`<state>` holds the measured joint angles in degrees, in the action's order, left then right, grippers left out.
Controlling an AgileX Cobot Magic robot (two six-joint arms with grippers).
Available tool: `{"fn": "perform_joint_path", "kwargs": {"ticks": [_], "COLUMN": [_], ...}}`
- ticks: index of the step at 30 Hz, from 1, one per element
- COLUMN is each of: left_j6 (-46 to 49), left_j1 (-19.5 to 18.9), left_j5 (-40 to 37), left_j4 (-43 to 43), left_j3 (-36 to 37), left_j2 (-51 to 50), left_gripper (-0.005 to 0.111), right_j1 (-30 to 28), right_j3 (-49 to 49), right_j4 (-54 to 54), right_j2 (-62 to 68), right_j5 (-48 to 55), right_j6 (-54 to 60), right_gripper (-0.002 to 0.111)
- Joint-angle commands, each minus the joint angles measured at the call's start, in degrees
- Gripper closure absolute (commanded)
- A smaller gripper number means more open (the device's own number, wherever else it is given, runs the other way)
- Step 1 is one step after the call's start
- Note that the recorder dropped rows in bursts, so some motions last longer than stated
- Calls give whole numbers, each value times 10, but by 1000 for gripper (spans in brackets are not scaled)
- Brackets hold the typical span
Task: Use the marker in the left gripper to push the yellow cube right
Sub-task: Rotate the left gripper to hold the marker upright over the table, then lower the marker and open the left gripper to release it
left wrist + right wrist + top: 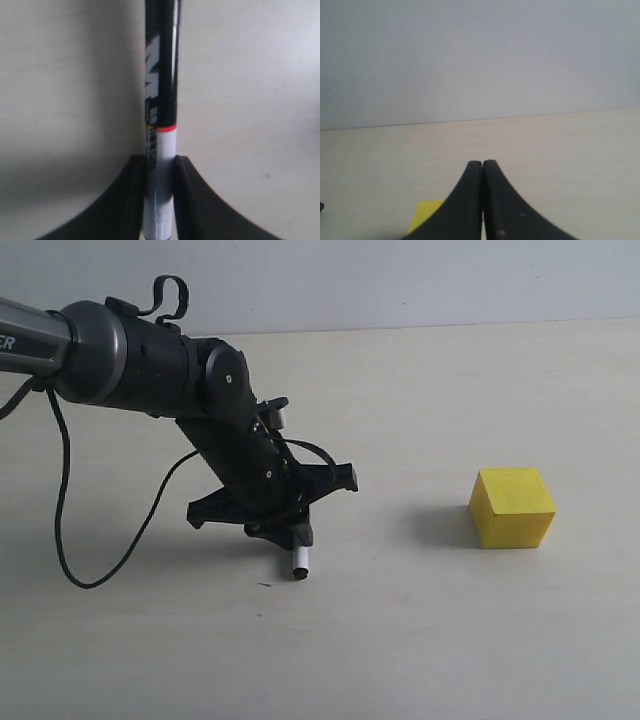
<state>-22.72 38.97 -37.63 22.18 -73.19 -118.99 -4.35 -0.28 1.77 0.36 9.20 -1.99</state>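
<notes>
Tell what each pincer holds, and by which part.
Left pincer clamps the marker on its white barrel end; right pincer is shut on nothing.

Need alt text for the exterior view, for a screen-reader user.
A black robot arm reaches in from the left, its left gripper clamping a marker that lies roughly level close to the pale table. A yellow cube sits apart to the right, with bare table between it and the marker.

a pale cream tabletop (450,640) is spread across most of the exterior view and is bordered at its far edge by a plain grey-white wall (400,280). a tiny dark speck (265,585) is seen on the tabletop's near part.
</notes>
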Motion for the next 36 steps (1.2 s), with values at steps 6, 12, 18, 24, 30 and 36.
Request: {"fn": "perform_joint_path", "kwargs": {"ticks": [6,12,18,24,30,36], "left_j6": [0,0,0,0,41,82], "left_j1": [4,4,4,4,-24,-25], "left_j5": [-9,-11,-8,-8,-110,-134], "left_j4": [-2,-2,-2,-3,-5,-83], "left_j3": [-5,-5,-5,-5,-71,-89], "left_j2": [0,0,0,0,31,140], "left_gripper": [106,85,66,65,71,106], "right_j1": [-3,-3,-3,-3,-3,-3], "right_j3": [3,3,3,3,3,3], "right_j4": [-2,-2,-2,-2,-2,-4], "right_j2": [-4,-4,-4,-4,-4,-4], "right_j5": [-4,-4,-4,-4,-4,-4], "right_j6": [3,3,3,3,3,3], "right_gripper": [108,108,108,108,108,108]}}
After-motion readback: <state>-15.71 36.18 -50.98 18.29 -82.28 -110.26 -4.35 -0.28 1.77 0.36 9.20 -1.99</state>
